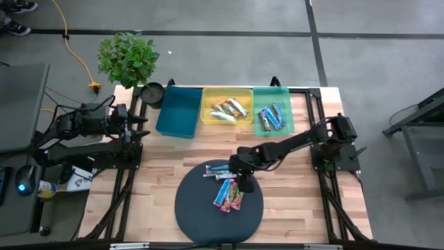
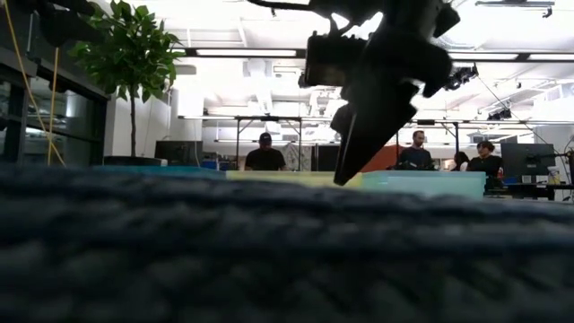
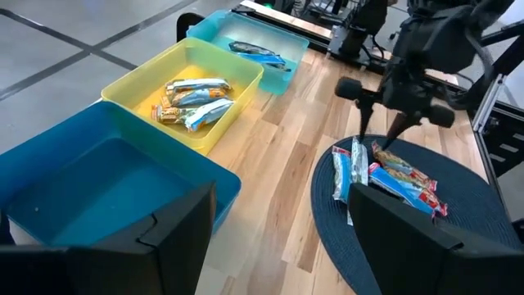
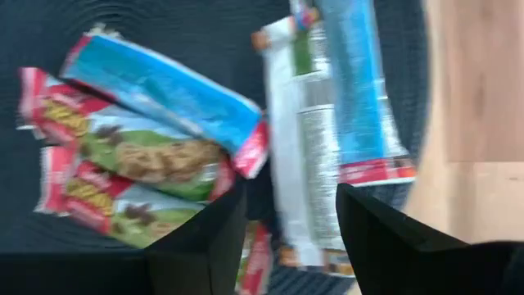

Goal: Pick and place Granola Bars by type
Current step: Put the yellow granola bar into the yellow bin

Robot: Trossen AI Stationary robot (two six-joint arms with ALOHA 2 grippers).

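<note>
Several granola bars (image 1: pixel 226 193) lie in a loose heap on a round dark mat (image 1: pixel 201 222) at the table's near middle. In the right wrist view a blue-wrapped bar (image 4: pixel 164 86) lies alongside two red-and-green ones (image 4: pixel 123 160), and silver-white and blue bars (image 4: pixel 344 98) lie beside them. My right gripper (image 4: pixel 291 238) hangs open just above this heap, pointing steeply down, its fingers over the gap between the two groups (image 1: pixel 244 183). My left gripper (image 3: pixel 278 238) waits open at the table's left edge (image 1: pixel 142 125), well away from the bars.
Three bins stand in a row at the far edge: an empty blue one (image 1: pixel 179 111), a yellow one (image 1: pixel 208 104) with several bars, and a green one (image 1: pixel 258 111) with blue bars. A potted plant (image 1: pixel 126 59) stands at the far left corner. People stand in the room behind (image 2: pixel 265 152).
</note>
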